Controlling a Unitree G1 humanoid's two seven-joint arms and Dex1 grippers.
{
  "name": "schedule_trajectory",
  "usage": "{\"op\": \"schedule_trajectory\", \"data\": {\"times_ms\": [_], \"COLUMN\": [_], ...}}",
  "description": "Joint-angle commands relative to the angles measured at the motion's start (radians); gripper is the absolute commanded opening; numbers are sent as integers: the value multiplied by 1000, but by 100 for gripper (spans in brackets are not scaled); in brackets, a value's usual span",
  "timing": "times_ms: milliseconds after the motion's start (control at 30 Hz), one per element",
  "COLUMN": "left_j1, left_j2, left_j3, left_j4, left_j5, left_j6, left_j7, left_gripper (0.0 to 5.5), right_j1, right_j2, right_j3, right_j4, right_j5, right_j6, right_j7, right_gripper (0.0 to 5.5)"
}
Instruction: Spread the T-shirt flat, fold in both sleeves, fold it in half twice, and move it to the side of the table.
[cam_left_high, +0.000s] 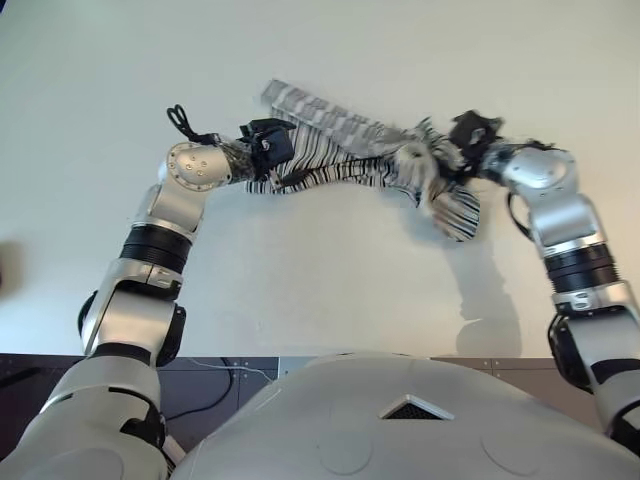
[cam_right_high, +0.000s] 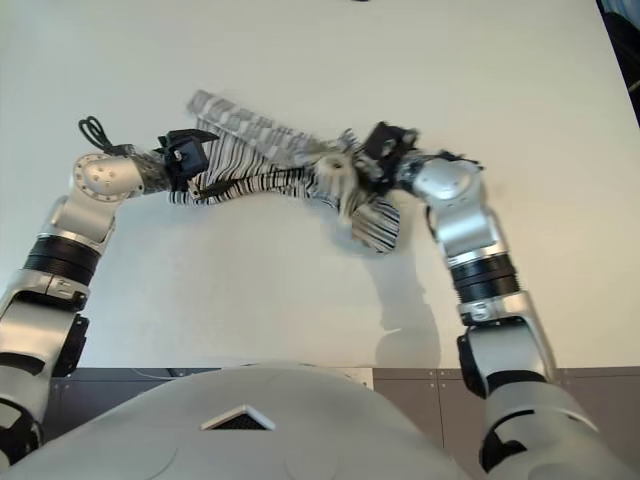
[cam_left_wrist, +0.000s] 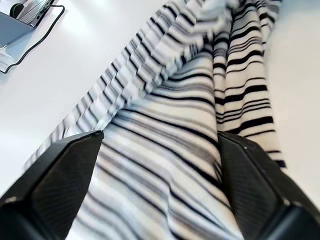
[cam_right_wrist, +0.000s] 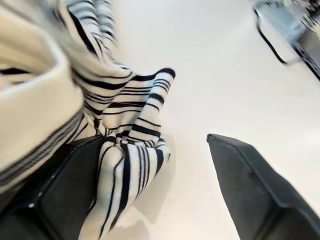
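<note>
Left tool (cam_left_wrist: 160, 136) spread astride striped T-shirt (cam_left_wrist: 190, 65), right tool (cam_right_wrist: 155, 138) spread, cloth draped over one finger (cam_right_wrist: 67, 197)

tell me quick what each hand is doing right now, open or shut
left hand: open, the striped T-shirt lying in the gap between its fingers.
right hand: open, the T-shirt draped over one finger.

light: bright, even, from overhead | worktop (cam_left_high: 320, 60): near-white, glare-washed in both wrist views | shadow: soft grey patch at lower right of the eye views, below the right arm (cam_left_high: 560, 210) | blur: T-shirt (cam_left_high: 330, 150) smeared right of centre; cloth nearest the wrist cameras out of focus
</note>
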Motion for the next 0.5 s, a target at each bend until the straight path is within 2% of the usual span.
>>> {"op": "schedule_trajectory", "data": {"times_ms": [33, 167, 300, 400, 500], "left_j1": [189, 271, 193, 89, 35], "left_j2": [154, 230, 248, 176, 121], "left_j3": [3, 54, 123, 215, 259], "left_j4": [52, -118, -76, -98, -128], "left_j5": [37, -96, -120, -202, -212], "left_j6": [47, 43, 32, 86, 149], "left_j7": [-85, -215, -180, -113, -35], "left_gripper": [394, 394, 394, 394, 394], "right_j1": [3, -74, -79, -54, -46], "right_j2": [-81, -25, -3, 53, 47], "right_j3": [-64, -141, -205, -99, 55], "right_j4": [213, 182, -46, -136, 53], "right_j5": [-57, -5, 145, 168, 2], "right_j6": [-17, -80, -67, -66, -136], "right_j7": [-122, -219, -92, 26, 32], "right_gripper": [366, 366, 366, 366, 366]}}
